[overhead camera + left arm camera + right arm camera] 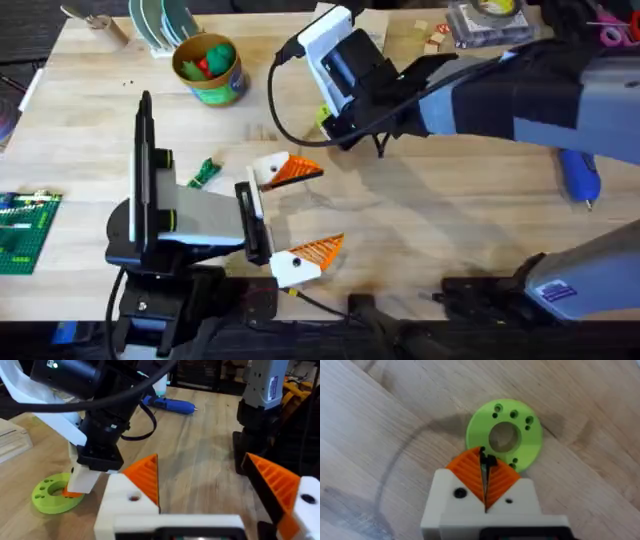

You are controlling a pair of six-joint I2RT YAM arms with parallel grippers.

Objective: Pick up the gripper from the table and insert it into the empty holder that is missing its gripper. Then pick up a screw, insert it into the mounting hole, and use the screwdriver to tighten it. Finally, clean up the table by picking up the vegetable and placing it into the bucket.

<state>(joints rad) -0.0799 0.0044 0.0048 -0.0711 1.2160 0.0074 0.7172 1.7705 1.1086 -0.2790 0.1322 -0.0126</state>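
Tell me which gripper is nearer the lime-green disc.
Right. The right gripper hangs just over the lime-green disc, fingers shut at its rim. The left gripper sits open farther back toward the bases, beside the vegetable.

One bucket [210, 68], one vegetable [205, 172], one screwdriver [580, 176], one green disc [504, 435].

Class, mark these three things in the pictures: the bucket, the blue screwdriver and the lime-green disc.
bucket [238, 84]: overhead view, on its printed outer wall.
screwdriver [580, 175]: overhead view, on the blue body.
lime-green disc [532, 435]: right wrist view, on the flat ring beside the centre hole.
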